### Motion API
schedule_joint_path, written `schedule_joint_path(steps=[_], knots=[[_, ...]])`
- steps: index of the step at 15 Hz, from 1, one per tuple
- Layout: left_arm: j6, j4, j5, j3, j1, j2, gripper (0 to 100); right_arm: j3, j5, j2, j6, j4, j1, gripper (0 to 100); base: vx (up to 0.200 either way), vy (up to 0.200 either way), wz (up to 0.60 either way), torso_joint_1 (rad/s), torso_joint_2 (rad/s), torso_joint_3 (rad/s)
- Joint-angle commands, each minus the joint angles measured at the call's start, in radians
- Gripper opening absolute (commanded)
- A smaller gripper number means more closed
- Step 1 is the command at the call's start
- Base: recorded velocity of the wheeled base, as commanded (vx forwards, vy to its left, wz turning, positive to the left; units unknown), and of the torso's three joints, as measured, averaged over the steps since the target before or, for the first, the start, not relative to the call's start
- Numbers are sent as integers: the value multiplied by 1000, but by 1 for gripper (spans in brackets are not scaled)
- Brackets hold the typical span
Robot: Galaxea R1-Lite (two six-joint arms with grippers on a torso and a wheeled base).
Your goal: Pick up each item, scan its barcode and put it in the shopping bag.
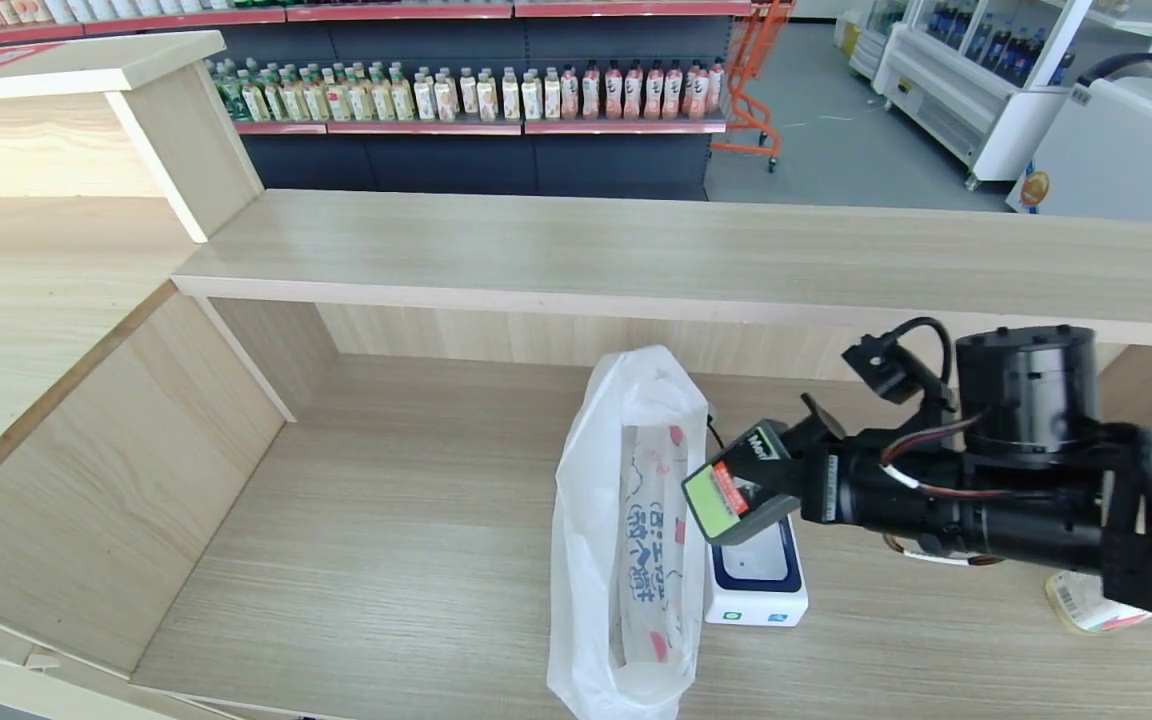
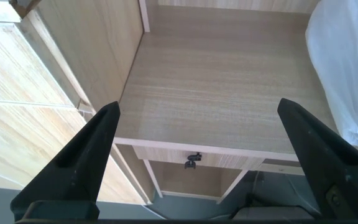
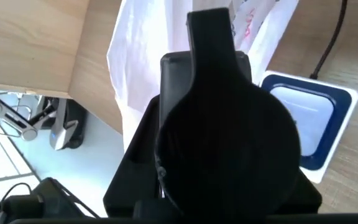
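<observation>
**Head view: dark box held over the scanner beside the shopping bag**

From where I stand, the white shopping bag point(image 1: 596, 520) sits upright on the lower counter point(image 1: 386, 550) with its mouth open. A long printed packet point(image 1: 651, 540) lies lengthwise inside it. Just to the robot's right of the bag, almost touching it, is the white and blue scanner point(image 1: 756, 575), with a black cable point(image 1: 714, 432) running off behind it.

The right gripper point(image 1: 781, 465) is clamped on a small dark box point(image 1: 726, 495) with a green and red label. It holds the box tilted in the air, right beside the bag's upper half and above the scanner. Farther to the right of the bag, well apart from it, a pale labelled item point(image 1: 1086, 603) lies on the counter, partly hidden under the arm.

From the right wrist, the box blocks most of the picture, with the bag point(image 3: 138, 56) on one side of it and the scanner point(image 3: 309, 118) on the other.

The left gripper point(image 2: 197, 107) hangs above the counter's near edge with its fingers point(image 2: 92, 149) spread wide apart and nothing between them. The bag point(image 2: 347, 74) is off to one side.
</observation>
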Motion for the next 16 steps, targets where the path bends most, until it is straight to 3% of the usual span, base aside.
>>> schedule_joint_path(steps=[1,8,12,14,15,16], knots=[[0,0,0,0,0,0,100,-122,-10,251,-102,3,53,0,0,0,0,0,0,0],[0,0,0,0,2,0,100,-379,-13,509,-482,-2,122,0,0,0,0,0,0,0],[0,0,0,0,0,0,100,-415,-67,587,-685,-34,125,0,0,0,0,0,0,0],[0,0,0,0,2,0,100,-415,-67,589,-686,-51,136,0,0,0,0,0,0,0],[0,0,0,0,0,0,100,-416,-67,585,-679,-53,136,100,0,0,0,0,0,0],[0,0,0,0,0,0,100,-413,-64,578,-650,-66,136,100,0,0,0,0,0,0]])
